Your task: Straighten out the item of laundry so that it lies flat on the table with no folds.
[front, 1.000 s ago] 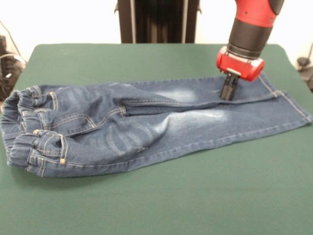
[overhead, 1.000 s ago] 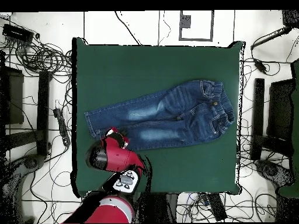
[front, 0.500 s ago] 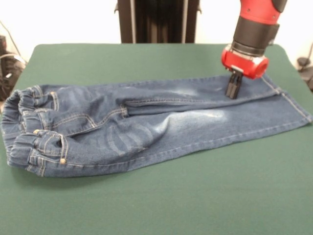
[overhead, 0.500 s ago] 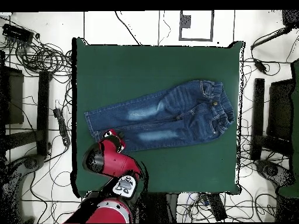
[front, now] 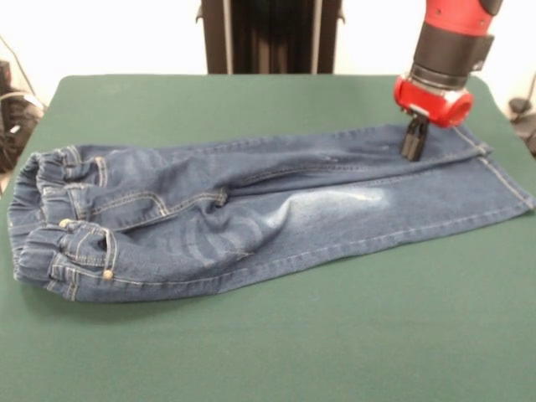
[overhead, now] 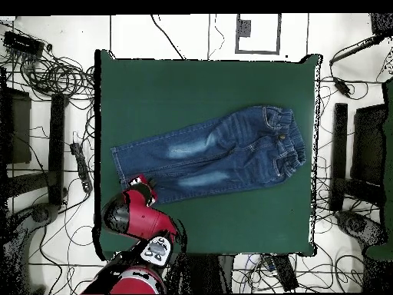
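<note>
Where hand (front: 412,149) touches jeans (front: 251,218) leg, near table (front: 268,352) edge

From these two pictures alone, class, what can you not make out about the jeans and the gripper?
- Gripper: the front view does not settle whether it is shut on denim; overhead, the arm covers it.
- Jeans: the underside is hidden against the table in both views.
- Far leg hem: partly behind the gripper in the front view.
</note>
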Tool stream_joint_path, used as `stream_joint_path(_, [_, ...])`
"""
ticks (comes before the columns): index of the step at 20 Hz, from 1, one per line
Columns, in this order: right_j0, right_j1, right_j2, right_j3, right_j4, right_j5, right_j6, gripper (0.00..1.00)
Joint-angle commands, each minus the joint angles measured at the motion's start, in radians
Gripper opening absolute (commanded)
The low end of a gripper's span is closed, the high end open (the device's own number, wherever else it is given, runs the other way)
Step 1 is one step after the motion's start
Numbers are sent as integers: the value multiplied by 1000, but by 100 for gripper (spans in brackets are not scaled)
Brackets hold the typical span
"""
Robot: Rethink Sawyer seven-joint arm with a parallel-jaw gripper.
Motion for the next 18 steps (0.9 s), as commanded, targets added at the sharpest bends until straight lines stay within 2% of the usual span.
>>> stream_joint_path(1, [30,40,247,108,62,43,317,0])
stream_joint_path(7, [29,16,245,131,65,53,307,0])
stream_joint_path(9, [7,15,261,145,46,36,305,0])
stream_joint_path(10, [-36,15,303,166,20,12,319,0])
stream_joint_path(18, [-38,-3,322,217,23,-37,340,0])
